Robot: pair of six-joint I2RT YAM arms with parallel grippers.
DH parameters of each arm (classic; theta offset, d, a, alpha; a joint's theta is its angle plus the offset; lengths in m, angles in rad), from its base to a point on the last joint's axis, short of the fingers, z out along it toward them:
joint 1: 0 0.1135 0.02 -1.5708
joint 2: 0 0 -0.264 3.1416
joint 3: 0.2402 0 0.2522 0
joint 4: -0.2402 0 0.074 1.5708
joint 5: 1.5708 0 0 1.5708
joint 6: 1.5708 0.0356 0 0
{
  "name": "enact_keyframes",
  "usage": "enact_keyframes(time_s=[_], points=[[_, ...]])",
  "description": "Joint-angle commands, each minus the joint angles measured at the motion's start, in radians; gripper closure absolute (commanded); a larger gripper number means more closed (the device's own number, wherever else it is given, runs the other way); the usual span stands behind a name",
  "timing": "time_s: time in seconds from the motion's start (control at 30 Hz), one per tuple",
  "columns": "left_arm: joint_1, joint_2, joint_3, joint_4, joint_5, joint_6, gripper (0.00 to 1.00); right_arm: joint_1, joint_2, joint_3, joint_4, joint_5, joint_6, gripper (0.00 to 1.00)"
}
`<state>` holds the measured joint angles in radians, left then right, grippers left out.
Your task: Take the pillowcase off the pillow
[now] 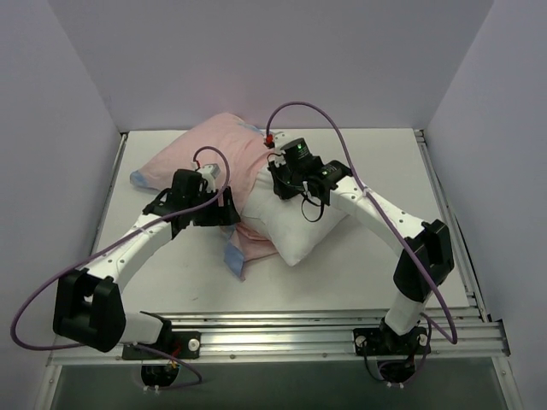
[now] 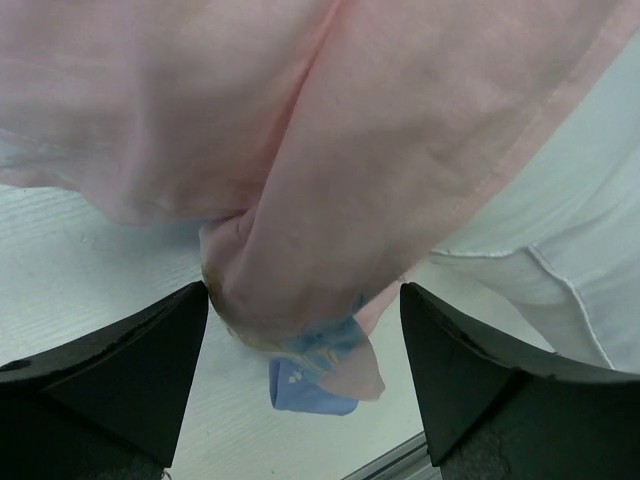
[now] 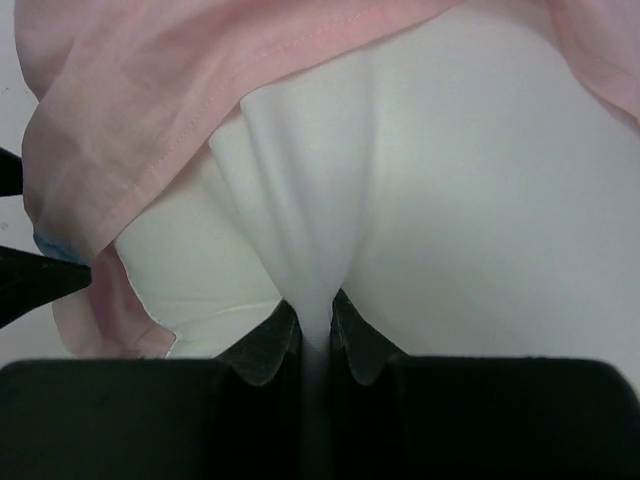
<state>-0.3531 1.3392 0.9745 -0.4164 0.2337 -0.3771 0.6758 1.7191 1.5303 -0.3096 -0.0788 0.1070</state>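
Room first: you have bare white table (image 1: 342,282) on the near and right sides of the plain white puffy pillow (image 1: 295,235). Its pointed corner sticks out toward you from the thin fabric pillowcase (image 1: 201,149), which is pale pink side out with blue at its edges. The pillowcase covers the pillow's far-left part, close to the left wall (image 1: 60,128). Your right gripper (image 3: 317,312) is pinched on a fold of the pillow. Your left gripper (image 2: 305,300) stands spread around the pillowcase's bunched hem. A purple cable (image 1: 316,107) arches over the far side.
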Motion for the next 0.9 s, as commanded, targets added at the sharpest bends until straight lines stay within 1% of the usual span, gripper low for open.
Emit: enact_keyframes(time_s=[0.0,0.03,0.07,0.13,0.17,0.2,0.3,0.33,0.37,0.4,0.57,0.6,0.7,0.8,0.87], points=[[-0.009,0.049,0.006,0.090,-0.003,0.018,0.15,0.008,-0.058,0.054,0.012,-0.052,0.016,1.00],[-0.012,0.063,0.007,0.097,-0.016,0.017,0.16,0.008,-0.062,0.056,0.017,-0.068,0.016,1.00],[-0.014,0.090,0.010,0.103,-0.025,0.014,0.21,0.010,-0.064,0.059,0.015,-0.078,0.017,1.00],[-0.018,0.118,0.013,0.125,-0.045,0.004,0.26,0.010,-0.069,0.071,0.012,-0.093,0.016,1.00],[-0.020,0.142,0.015,0.133,-0.050,0.001,0.31,0.010,-0.078,0.076,0.007,-0.107,0.016,1.00],[-0.020,0.155,0.016,0.142,-0.056,-0.002,0.46,0.010,-0.084,0.079,0.007,-0.114,0.016,1.00],[-0.023,0.192,0.016,0.140,-0.125,-0.020,0.74,0.005,-0.116,0.097,-0.011,-0.136,0.007,1.00],[-0.018,0.205,0.010,0.137,-0.196,-0.031,0.90,0.002,-0.139,0.111,-0.028,-0.151,0.002,1.00],[-0.014,0.210,0.006,0.137,-0.230,-0.049,0.95,-0.002,-0.154,0.116,-0.034,-0.151,0.000,1.00],[-0.006,0.216,0.003,0.124,-0.276,-0.096,0.97,-0.018,-0.170,0.120,-0.037,-0.183,0.000,1.00],[0.057,0.253,-0.019,0.093,-0.492,-0.265,0.98,-0.074,-0.303,0.140,-0.081,-0.329,-0.019,1.00],[0.068,0.259,-0.020,0.096,-0.507,-0.319,0.98,-0.088,-0.318,0.143,-0.097,-0.366,-0.027,1.00],[0.094,0.279,-0.014,0.123,-0.545,-0.374,0.98,-0.101,-0.369,0.134,-0.167,-0.398,-0.061,1.00],[0.117,0.304,0.007,0.130,-0.570,-0.423,0.98,-0.110,-0.420,0.088,-0.215,-0.446,-0.079,1.00],[0.157,0.324,0.013,0.133,-0.562,-0.451,0.98,-0.116,-0.461,0.030,-0.233,-0.470,-0.079,1.00]])
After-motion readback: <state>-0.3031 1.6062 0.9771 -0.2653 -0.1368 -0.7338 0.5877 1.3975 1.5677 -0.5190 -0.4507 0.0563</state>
